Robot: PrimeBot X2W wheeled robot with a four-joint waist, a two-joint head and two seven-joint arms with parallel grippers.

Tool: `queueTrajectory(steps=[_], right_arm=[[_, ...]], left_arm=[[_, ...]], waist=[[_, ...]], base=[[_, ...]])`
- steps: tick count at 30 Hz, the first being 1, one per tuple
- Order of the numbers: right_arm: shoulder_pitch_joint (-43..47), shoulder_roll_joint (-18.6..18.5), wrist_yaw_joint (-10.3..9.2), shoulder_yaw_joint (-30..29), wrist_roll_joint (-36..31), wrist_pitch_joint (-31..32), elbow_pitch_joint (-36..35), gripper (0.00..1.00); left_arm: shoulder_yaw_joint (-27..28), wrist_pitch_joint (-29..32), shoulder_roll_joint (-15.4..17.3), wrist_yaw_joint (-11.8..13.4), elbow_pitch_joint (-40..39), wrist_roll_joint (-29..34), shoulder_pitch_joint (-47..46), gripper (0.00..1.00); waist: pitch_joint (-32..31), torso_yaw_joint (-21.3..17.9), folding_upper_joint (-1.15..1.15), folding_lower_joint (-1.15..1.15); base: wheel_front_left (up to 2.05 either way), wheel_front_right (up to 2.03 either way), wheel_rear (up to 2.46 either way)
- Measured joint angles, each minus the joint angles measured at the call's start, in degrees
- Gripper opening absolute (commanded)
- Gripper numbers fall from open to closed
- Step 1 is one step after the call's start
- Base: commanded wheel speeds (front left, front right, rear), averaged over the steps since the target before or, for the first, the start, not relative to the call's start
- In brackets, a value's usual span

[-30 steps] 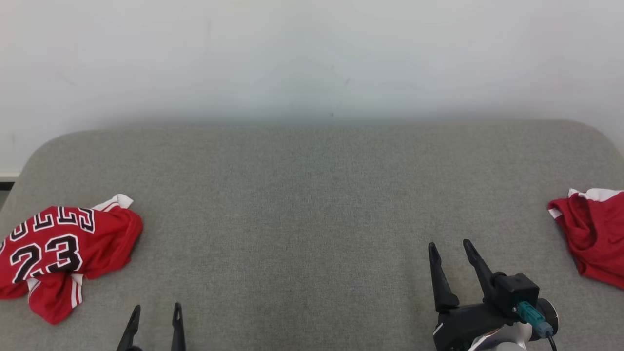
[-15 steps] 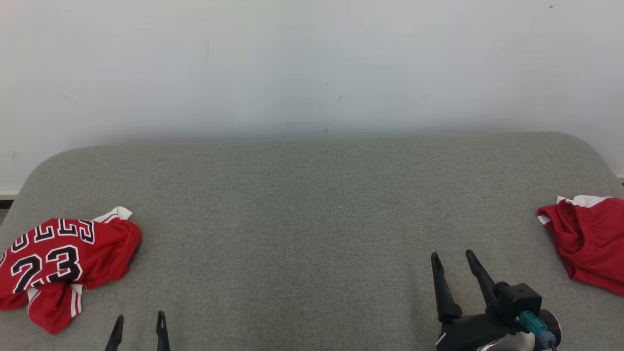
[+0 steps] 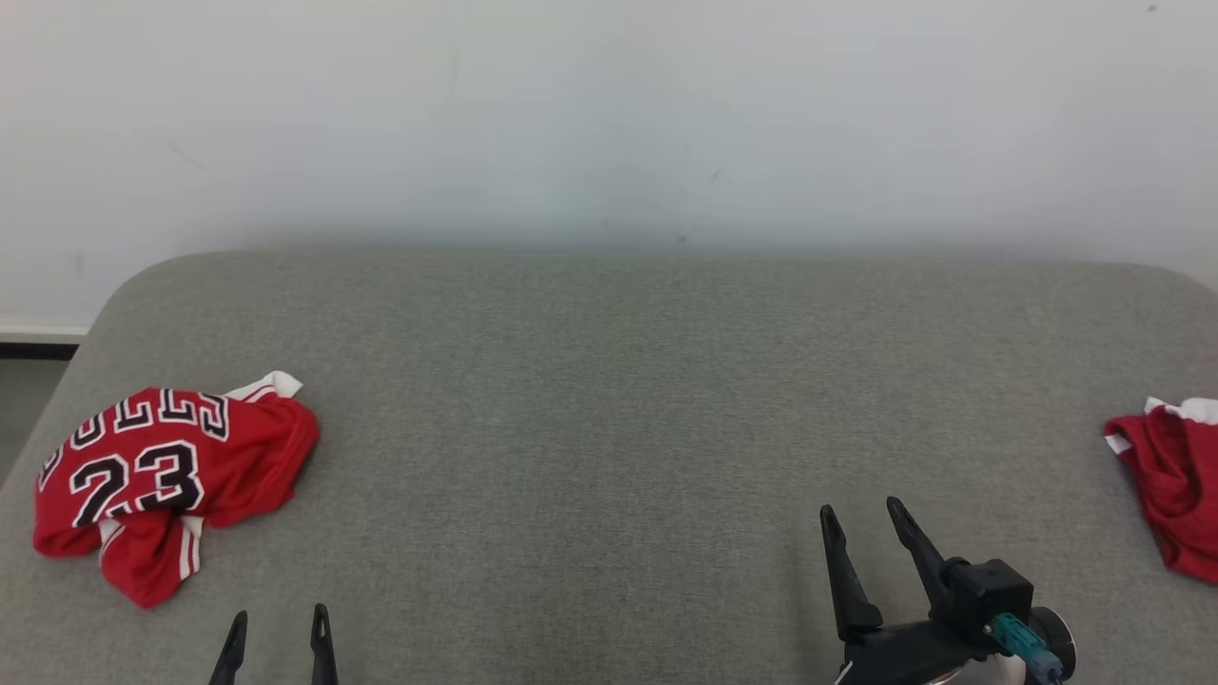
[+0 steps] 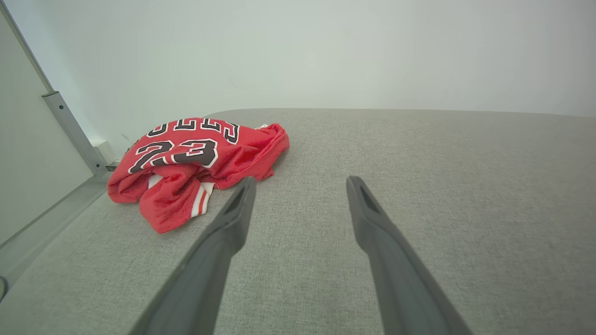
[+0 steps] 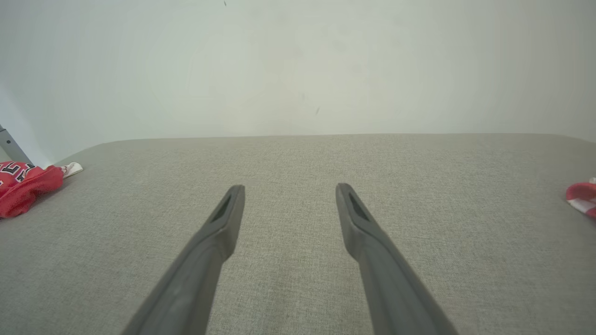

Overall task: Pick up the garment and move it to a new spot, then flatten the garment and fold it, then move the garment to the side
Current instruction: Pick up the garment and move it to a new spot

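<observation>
The garment (image 3: 171,476), a red jersey with black "23" lettering and white striped trim, lies crumpled at the left edge of the grey padded surface (image 3: 609,428). The left wrist view has the garment (image 4: 195,158) just ahead and left of my fingers, and the right wrist view catches the garment (image 5: 23,184) at its far left. My left gripper (image 3: 278,623) stands open at the bottom left, a short way in front of the jersey and apart from it, holding nothing. Over bare fabric at the lower right, my right gripper (image 3: 861,514) is open and empty.
A darker red garment with white edging (image 3: 1170,485) lies at the right edge of the surface. A pale wall (image 3: 609,124) rises behind. A grey metal frame post (image 4: 70,130) stands beyond the surface's left end.
The head camera has turned left, so the whole picture has shifted right. Both grippers stay open and the jersey has not moved on the surface.
</observation>
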Motion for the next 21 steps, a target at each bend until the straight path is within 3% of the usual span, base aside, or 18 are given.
queueTrajectory(steps=[8,16,21], right_arm=[[1.06,0.02,0.0,1.99,0.9,-0.01,0.07,1.0],[1.47,0.01,0.0,3.26,1.67,0.0,-0.25,1.0],[-1.12,0.04,0.0,7.56,1.78,-0.01,0.52,1.0]], left_arm=[[0.92,0.0,0.0,-0.12,0.34,0.44,-0.21,1.0],[3.66,0.0,0.08,-1.07,1.55,0.02,0.2,1.0],[7.1,0.0,0.11,-0.38,0.23,-1.1,0.97,1.0]], waist=[[0.67,6.53,0.0,0.0],[1.14,16.0,0.0,0.0],[1.91,21.76,0.0,0.0]], base=[[0.0,0.0,0.0],[0.0,0.0,0.0],[0.0,0.0,0.0]])
